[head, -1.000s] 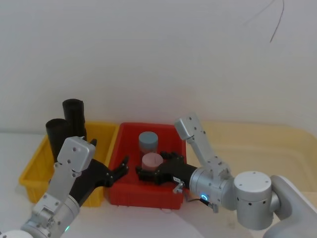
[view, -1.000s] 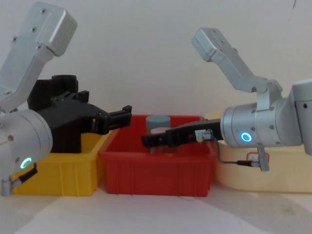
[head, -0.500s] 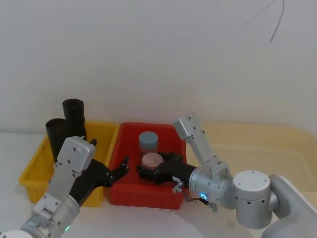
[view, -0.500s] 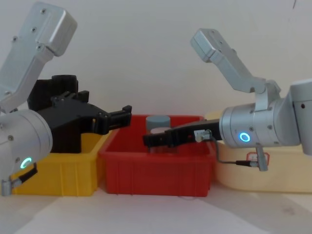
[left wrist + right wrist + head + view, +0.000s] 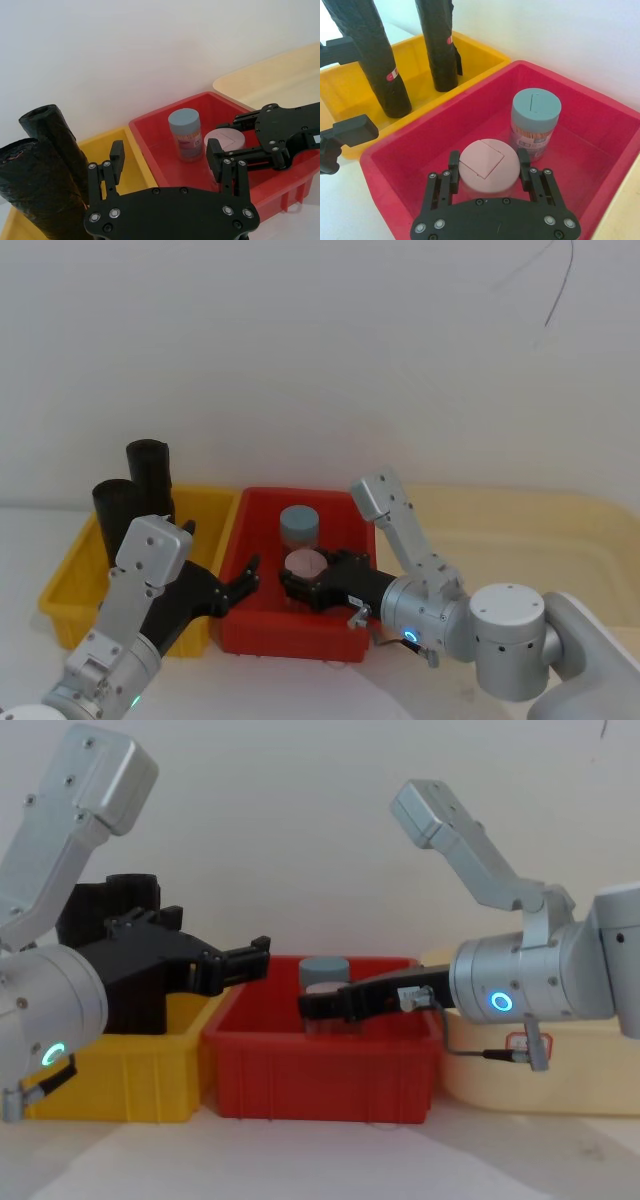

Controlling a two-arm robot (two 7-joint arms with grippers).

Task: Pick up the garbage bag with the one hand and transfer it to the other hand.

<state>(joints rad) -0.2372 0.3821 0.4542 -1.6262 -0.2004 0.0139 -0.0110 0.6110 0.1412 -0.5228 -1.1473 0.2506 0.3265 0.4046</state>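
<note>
There's the garbage bag [image 5: 115,508], upright in the yellow bin [image 5: 65,592] beside a second black roll [image 5: 148,472], the left tool [image 5: 165,155] hovering spread wide over that bin's near edge, while the right tool [image 5: 487,159] sits closed on the pink-lidded jar [image 5: 485,174], one of two jars in the red bin [image 5: 290,632] alongside the blue-lidded jar [image 5: 299,525].

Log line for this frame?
left gripper: open, empty, above red bin left rim | right gripper: around pink-lidded jar | bag rolls: upright, yellow bin
</note>
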